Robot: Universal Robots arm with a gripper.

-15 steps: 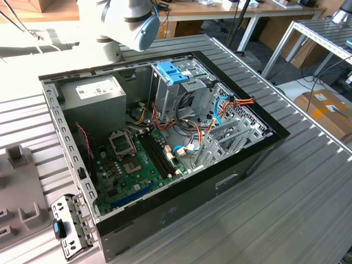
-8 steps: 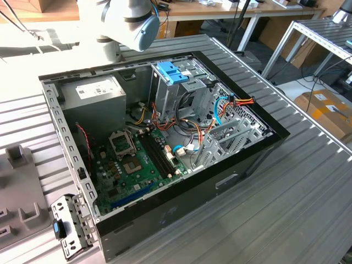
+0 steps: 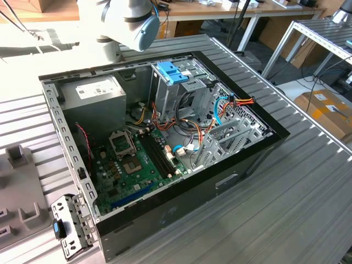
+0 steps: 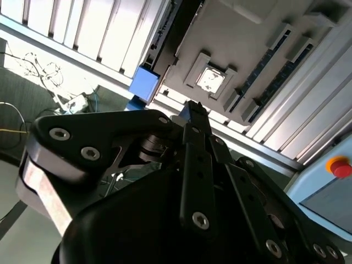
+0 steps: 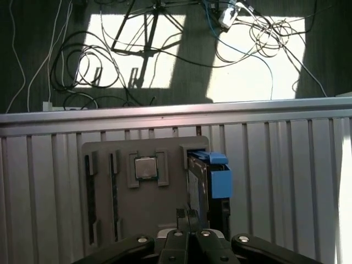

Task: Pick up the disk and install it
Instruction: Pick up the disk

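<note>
Exterior view, its left to its right: grey fixture tray [image 3: 22, 187] at the left edge of the slatted table [image 3: 286, 209]. Next comes the open computer case [image 3: 231, 176], with the grey power-supply box [image 3: 93, 93] at its far left, the motherboard [image 3: 132, 159] in the middle and the drive cage topped by a light-blue bracket [image 3: 173, 71] further right. The arm's joint [image 3: 137, 22] sits at the far side, above the case.

First wrist view, looking down on the fixture tray [image 5: 148, 214]: two memory sticks [image 5: 88, 198] stand in slots, then a processor chip [image 5: 146, 168] lies in its pocket. The disk [image 5: 199, 187] is in the last slot, standing on edge with blue rails at its end. It has not been picked up.

The gripper [image 5: 187, 212] hangs above the tray, its tips over bare tray just beside the disk on the chip side. The fingers are pressed together with nothing between them. In the second wrist view the gripper [image 4: 195, 107] reads the same way, with the disk [image 4: 146, 82] off to one side of it.

Step in hand, as I judge it: approach for the grasp.
- The fingers need to spread before any descent.
- They should centre over the disk's thin upper edge, one on each flat face, clear of the blue rails.
- They should stay square to the slot so the disk comes out without binding.
- The chip is close by and easy to knock.
</note>
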